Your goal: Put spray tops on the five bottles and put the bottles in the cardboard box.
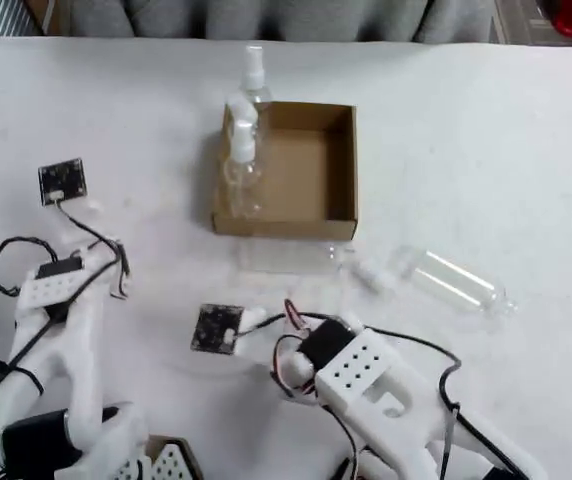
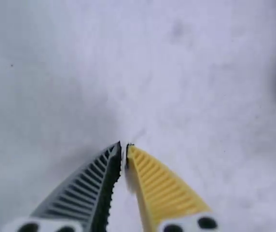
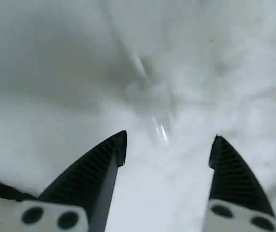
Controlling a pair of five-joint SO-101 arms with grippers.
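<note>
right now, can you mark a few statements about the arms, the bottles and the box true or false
1. The left gripper is shut and holds nothing. True.
2. The right gripper is clamped on a bottle. False: its jaws stand open and hold nothing.
3. The cardboard box lies tipped on its side. False: it sits with its open side up.
4. A clear bottle lies on its side on the table, outside the box. True.
5. Every bottle is in the box. False: besides that lying one, a bottle with a spray top stands behind the box.
</note>
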